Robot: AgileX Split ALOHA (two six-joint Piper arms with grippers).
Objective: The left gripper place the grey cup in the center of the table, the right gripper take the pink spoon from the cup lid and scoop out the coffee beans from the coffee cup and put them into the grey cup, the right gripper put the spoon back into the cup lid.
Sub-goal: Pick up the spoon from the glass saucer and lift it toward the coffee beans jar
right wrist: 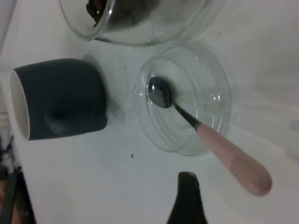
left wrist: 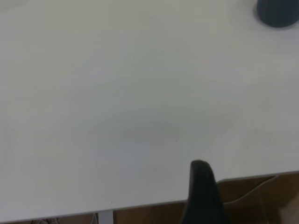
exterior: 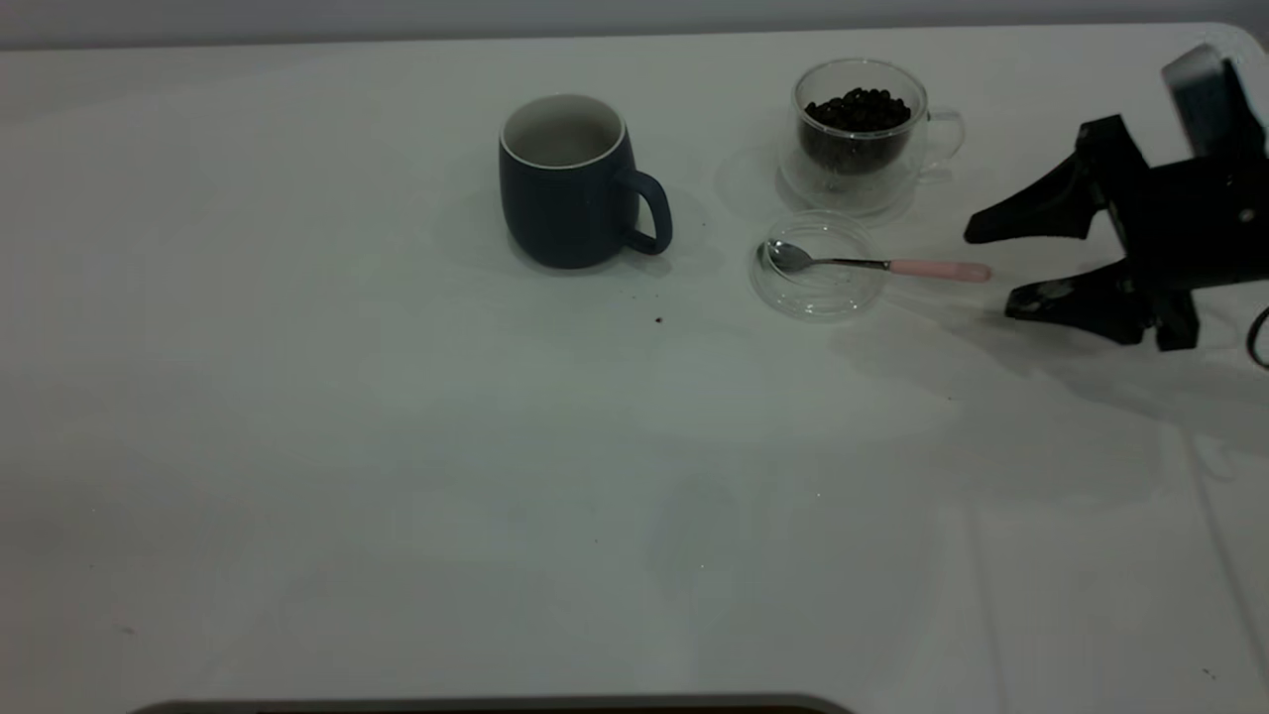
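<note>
Two cups, one lid and one spoon sit ahead of the right gripper (exterior: pixel 991 268), and we read no writing or brand mark on any of them. We see its tapered black jaws spread wide, holding nothing, just short of the pale pink handle tip of the pink spoon (exterior: pixel 897 264). That spoon lies with its shiny metal bowl inside the cup lid (exterior: pixel 819 264), a shallow clear glass disc with a raised rim, and its handle sticks out over the rim toward the jaws. Beyond the lid stands the coffee cup (exterior: pixel 861 134), clear double-walled glass with a loop handle, holding a heap of dark coffee beans (exterior: pixel 859 109). Farther from the gripper, past the lid, the grey cup (exterior: pixel 573 183) stands upright on the white table (exterior: pixel 397 446): rounded, matte blue-grey, pale inside, thin white rim. We see one dark finger of the left gripper (left wrist: pixel 202 191) at the table's edge and cannot tell its opening.
</note>
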